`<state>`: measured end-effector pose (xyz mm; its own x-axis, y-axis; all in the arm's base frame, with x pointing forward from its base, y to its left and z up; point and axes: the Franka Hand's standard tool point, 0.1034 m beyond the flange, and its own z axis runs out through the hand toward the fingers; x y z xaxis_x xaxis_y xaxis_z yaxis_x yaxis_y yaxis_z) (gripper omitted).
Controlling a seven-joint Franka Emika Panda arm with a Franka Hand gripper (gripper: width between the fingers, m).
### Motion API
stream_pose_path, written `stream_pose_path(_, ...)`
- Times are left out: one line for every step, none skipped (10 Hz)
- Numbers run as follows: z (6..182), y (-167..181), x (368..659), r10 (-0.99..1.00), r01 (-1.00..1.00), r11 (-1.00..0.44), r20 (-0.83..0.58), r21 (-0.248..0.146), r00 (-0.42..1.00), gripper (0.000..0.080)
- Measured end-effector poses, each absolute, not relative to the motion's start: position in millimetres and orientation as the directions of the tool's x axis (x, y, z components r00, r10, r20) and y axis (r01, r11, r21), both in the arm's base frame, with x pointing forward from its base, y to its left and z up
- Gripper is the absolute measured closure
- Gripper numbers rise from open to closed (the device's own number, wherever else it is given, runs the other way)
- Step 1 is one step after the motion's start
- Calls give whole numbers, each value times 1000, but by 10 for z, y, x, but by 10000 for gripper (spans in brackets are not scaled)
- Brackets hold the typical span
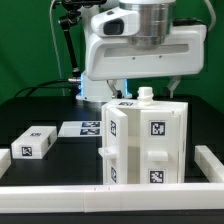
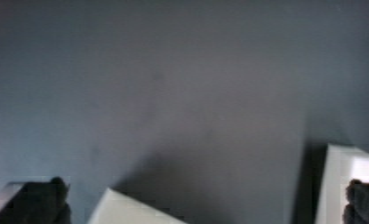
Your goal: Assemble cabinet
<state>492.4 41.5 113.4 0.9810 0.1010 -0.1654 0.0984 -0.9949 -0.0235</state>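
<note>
The cabinet [image 1: 148, 140] is a white box of tagged panels, standing upright at the middle right of the black table. A small white knob [image 1: 147, 94] sticks up from its top. My gripper [image 1: 150, 88] hangs behind the cabinet, with its fingers spread wide and nothing between them. In the wrist view the two dark fingertips [image 2: 39, 202] stand far apart at the picture's edges, the gripper [image 2: 202, 205] open. Blurred white cabinet edges [image 2: 138, 206] show between them against the dark table.
A loose white tagged block [image 1: 35, 143] lies at the exterior view's left. The marker board [image 1: 85, 127] lies flat behind it. A white rail [image 1: 100, 195] runs along the front of the table and up the exterior view's right side. A black stand [image 1: 68, 40] rises at the back.
</note>
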Motion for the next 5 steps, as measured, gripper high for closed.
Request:
stream_pose_path(1078, 340, 4846, 92, 90, -996, -173, -21, 981, 5)
stream_pose_path(1085, 362, 4862, 96, 93, -995, -171, -21, 981, 1)
stream_pose_path(1085, 372, 4865, 98, 96, -995, -170, -21, 981, 1)
stream_pose_path(1078, 369, 4861, 97, 95, -995, -171, -21, 980, 3)
stream_pose_path(1076, 369, 4859, 97, 95, -995, -172, -21, 980, 3)
